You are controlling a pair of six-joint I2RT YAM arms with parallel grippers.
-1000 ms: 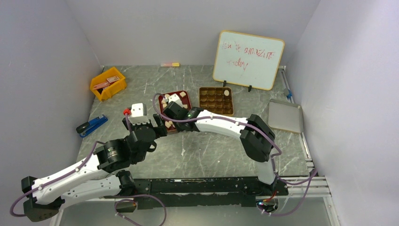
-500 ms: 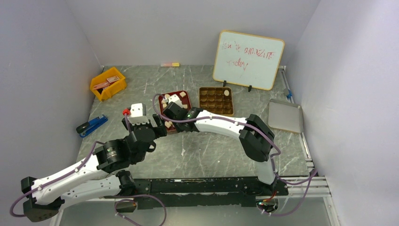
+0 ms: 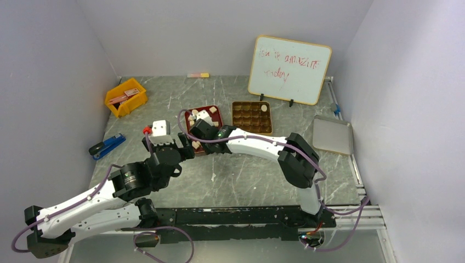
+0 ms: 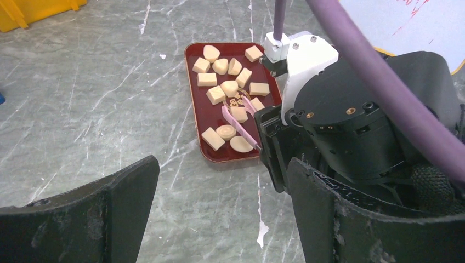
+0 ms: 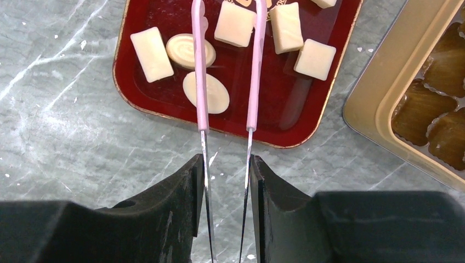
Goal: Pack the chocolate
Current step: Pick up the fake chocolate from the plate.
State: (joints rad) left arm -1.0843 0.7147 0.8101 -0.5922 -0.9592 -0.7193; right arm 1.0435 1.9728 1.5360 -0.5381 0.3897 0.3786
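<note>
Several pale chocolate (image 5: 234, 24) pieces lie in the dark red tray (image 5: 274, 118). My right gripper (image 5: 226, 164) is shut on pink tweezers (image 5: 200, 82), whose two arms reach over the tray's near end. The arms stand apart, with one square piece lying between them. In the left wrist view the tweezers (image 4: 241, 129) straddle a piece of chocolate (image 4: 239, 114) near the tray's (image 4: 193, 82) front. The gold tin (image 3: 251, 116) to the right holds one chocolate (image 3: 264, 108) in a far corner cell. My left gripper (image 4: 222, 181) hangs open over bare table, just short of the tray.
A yellow bin (image 3: 126, 97) sits at the back left, with a blue stapler (image 3: 107, 146) nearer. A whiteboard (image 3: 289, 69) stands behind the gold tin. A silver lid (image 3: 332, 135) lies at the right edge.
The right wrist has stayed in place over the tray's near end. The left arm has not moved.
</note>
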